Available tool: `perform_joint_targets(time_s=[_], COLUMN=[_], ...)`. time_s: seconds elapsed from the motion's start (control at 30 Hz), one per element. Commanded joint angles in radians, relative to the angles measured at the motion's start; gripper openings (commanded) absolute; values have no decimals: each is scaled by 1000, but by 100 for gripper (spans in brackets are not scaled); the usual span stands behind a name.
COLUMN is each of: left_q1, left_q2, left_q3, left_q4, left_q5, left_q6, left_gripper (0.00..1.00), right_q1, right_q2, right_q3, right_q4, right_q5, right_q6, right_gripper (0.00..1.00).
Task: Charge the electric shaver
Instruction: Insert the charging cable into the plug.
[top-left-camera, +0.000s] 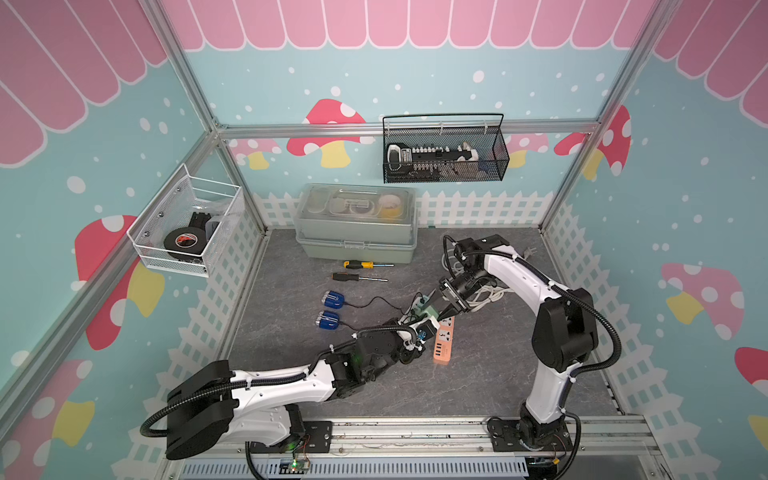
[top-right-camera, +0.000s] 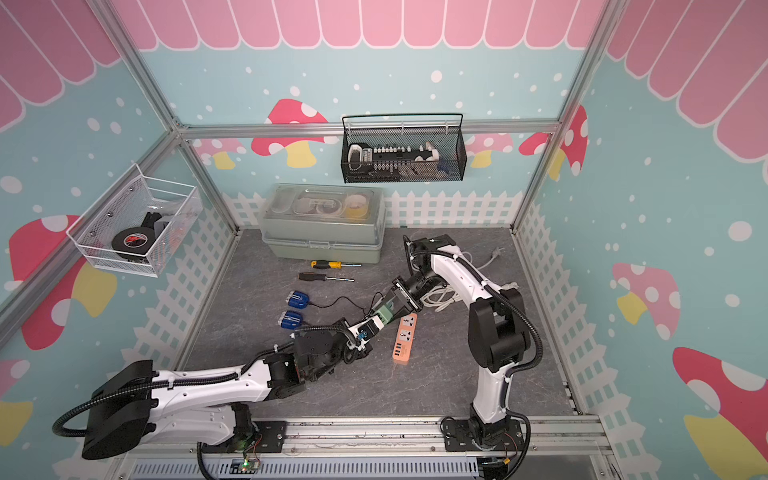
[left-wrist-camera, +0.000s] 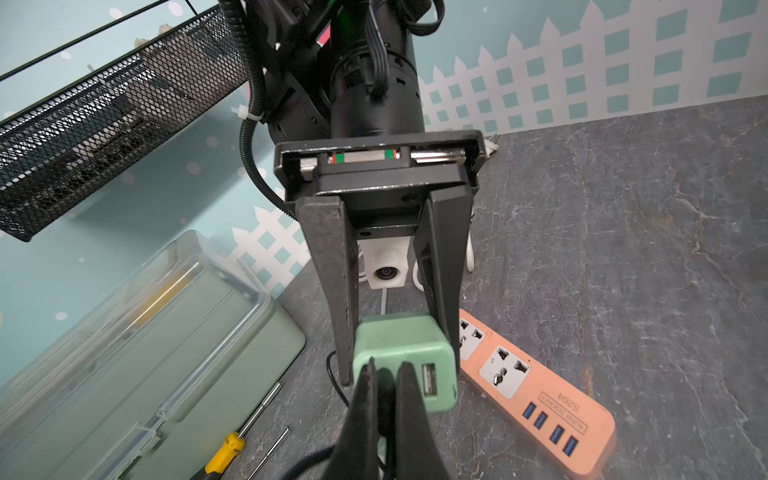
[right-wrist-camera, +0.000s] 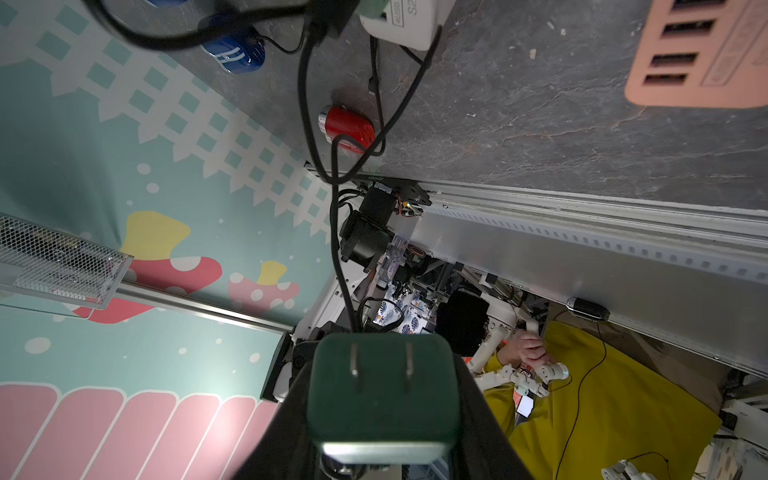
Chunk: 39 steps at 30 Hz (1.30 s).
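Right gripper (left-wrist-camera: 400, 357): its fingers are clamping the green adapter (left-wrist-camera: 405, 338) from both sides and holding it clear of the table (top-left-camera: 478, 374).
Adapter orientation: in the right wrist view the two prongs (right-wrist-camera: 380, 361) are facing the camera, bare and seated in no socket. In the left wrist view the USB port (left-wrist-camera: 429, 380) is facing the left gripper.
Left gripper (left-wrist-camera: 387, 372): its fingers are pressing together on a black plug (left-wrist-camera: 386, 388), with the tips sitting right at the adapter's port face. Whether the plug is seated in a port cannot be told.
Shavers: the far blue shaver (top-left-camera: 333, 299) and the near blue shaver (top-left-camera: 328, 320) are lying side by side on the table, well apart from both grippers, on the robot's left.
Cable: a black cable (top-left-camera: 374, 300) is running from the far blue shaver toward the adapter. Its end is hiding among the grippers in both top views.
Power strip: the orange power strip (top-left-camera: 442, 343) is lying flat on the table, just beside the held adapter and lower than it.
Red device (right-wrist-camera: 347, 129): it is lying on the table in the right wrist view, with a black lead crossing it.
Surroundings: a grey-green toolbox (top-left-camera: 357, 232) is standing at the back wall. Two screwdrivers (top-left-camera: 359, 270) are lying between it and the shavers. A coiled white cord (top-left-camera: 486, 295) is lying beside the right arm.
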Motion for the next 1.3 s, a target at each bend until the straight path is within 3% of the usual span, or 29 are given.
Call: perform_joint_targets(time_s=[0.0, 0.4, 0.93, 1.13, 1.27], left_q1=[-11, 3, 2, 3, 3], left_q2=[64, 32, 77, 46, 3], left_q3=[16, -43, -2, 30, 39], left_q4=[-65, -48, -95, -153, -181], left_q5=[83, 91, 162, 124, 103], left_q6=[-6, -51, -109, -126, -143], left_gripper=[0, 0, 0, 28, 47], right_q1=[87, 84, 86, 50, 36], right_q2=[-51, -78, -82, -85, -97], right_q3=[60, 38, 48, 15, -13], right_q4=[-49, -48, -48, -36, 49], right_q5=[-226, -259, -238, -194, -196], right_q6=[39, 32, 42, 43, 112], right_gripper=[0, 0, 0, 0, 0])
